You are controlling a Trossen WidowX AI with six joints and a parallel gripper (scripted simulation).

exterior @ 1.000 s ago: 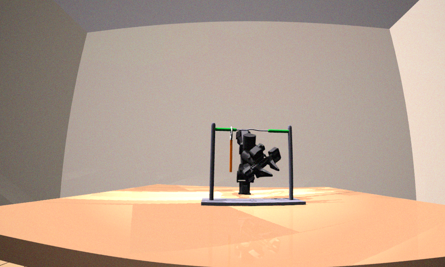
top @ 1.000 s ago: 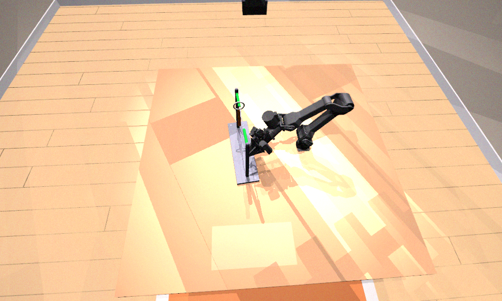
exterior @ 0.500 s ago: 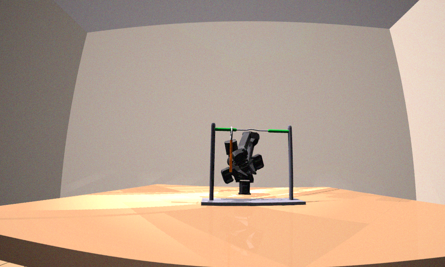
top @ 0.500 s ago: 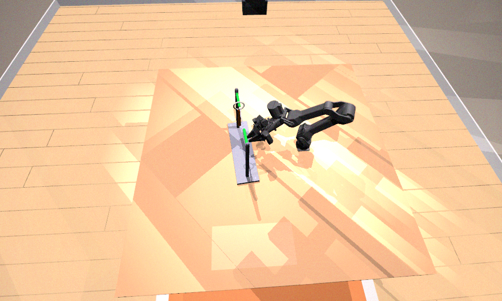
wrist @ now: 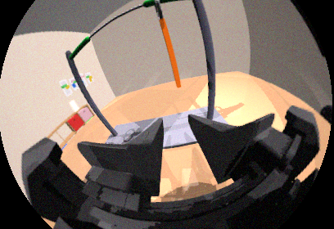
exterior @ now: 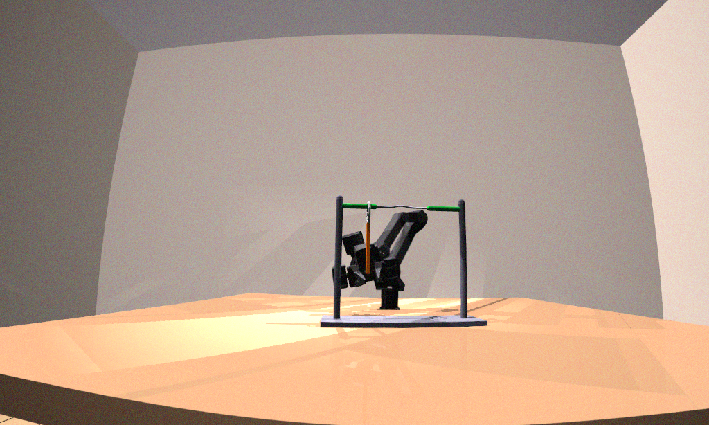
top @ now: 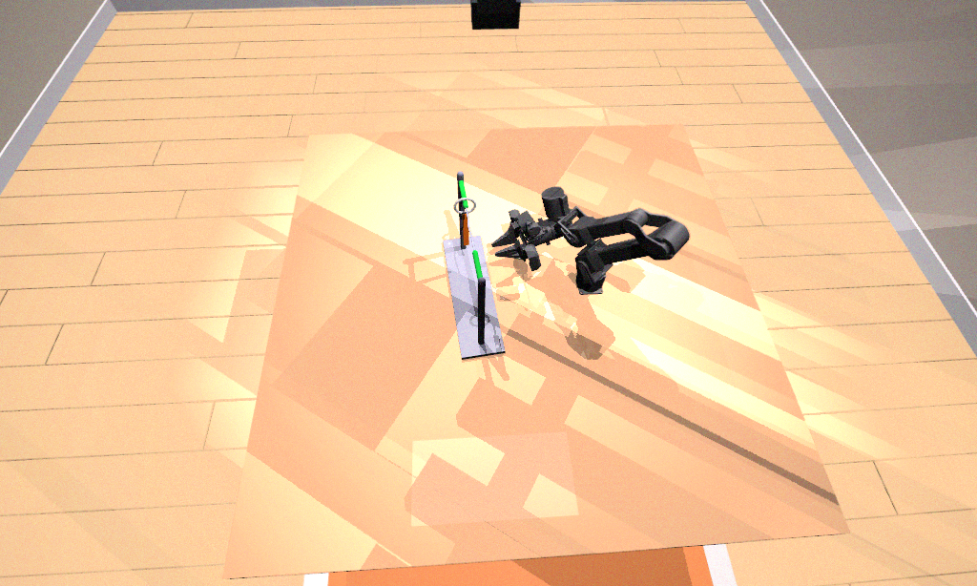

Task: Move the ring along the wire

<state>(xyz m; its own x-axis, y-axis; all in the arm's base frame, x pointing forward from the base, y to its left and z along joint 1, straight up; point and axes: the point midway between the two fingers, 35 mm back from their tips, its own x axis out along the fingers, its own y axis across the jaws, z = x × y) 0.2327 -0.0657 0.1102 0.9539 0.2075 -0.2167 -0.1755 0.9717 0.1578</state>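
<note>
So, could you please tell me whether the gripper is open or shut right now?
Open, and holding nothing. In the wrist view the gripper shows bare table between its fingers, and the orange handle hangs apart, beyond them.

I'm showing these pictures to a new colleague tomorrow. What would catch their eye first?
Probably the orange handle, hanging straight down from its ring on the green part of the wire beside one post. Next, the dark gripper, partly open and empty, facing the handle without touching it.

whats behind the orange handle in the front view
Behind the orange handle sits the dark arm, with its tool low beside the left post. The handle covers a thin strip of the arm. The overhead view shows the tool apart from the handle, open, holding nothing.
</note>
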